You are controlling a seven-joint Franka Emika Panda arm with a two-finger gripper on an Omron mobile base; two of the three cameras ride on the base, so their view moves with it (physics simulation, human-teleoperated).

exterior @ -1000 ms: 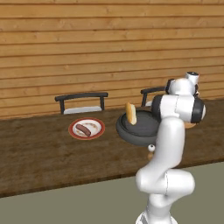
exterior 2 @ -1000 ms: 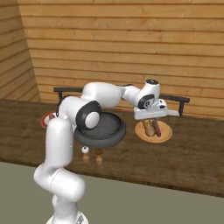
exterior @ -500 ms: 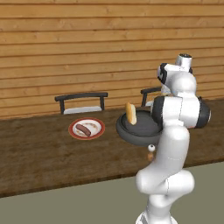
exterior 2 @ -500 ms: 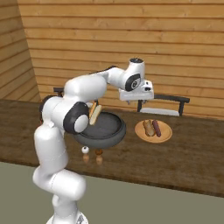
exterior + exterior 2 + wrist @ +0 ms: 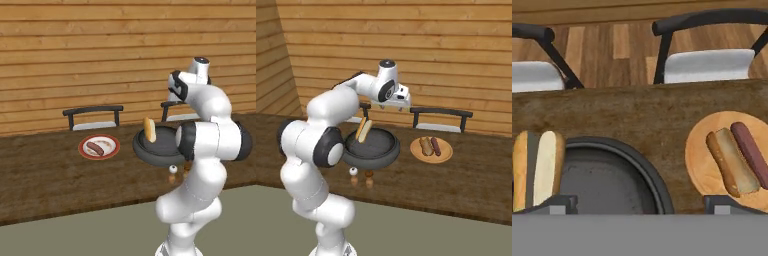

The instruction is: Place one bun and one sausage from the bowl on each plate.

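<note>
Gripper (image 5: 640, 202) spread wide and empty, raised above the worktop (image 5: 476, 192) between the bowl (image 5: 372, 148) and the right-hand plate (image 5: 431, 150); both dark fingertips (image 5: 557, 204) visible at the bottom of the hand view, well apart, nothing between them.

Dark bowl sitting mid-worktop, with one split bun (image 5: 363, 130) leaning on its left rim, tilted upward. In the hand view, same bun (image 5: 537, 167) at the bowl's (image 5: 642, 172) left edge.

Right plate just beside the bowl, not touching, carrying a bun (image 5: 426, 145) and a sausage (image 5: 435, 146) side by side, sausage on the right; in the hand view, bun (image 5: 732, 162) and sausage (image 5: 751, 154) lying parallel on the plate (image 5: 699, 160).

Left plate (image 5: 99, 147) on the worktop left of the bowl (image 5: 160, 145), holding a sausage (image 5: 95, 148); whether a bun lies there too, unclear.

Two small shakers (image 5: 353, 173) on the near side of the bowl, upright, just beside each other. Two dark chairs (image 5: 438, 117) behind the worktop, against a wooden plank wall (image 5: 456, 50).
</note>
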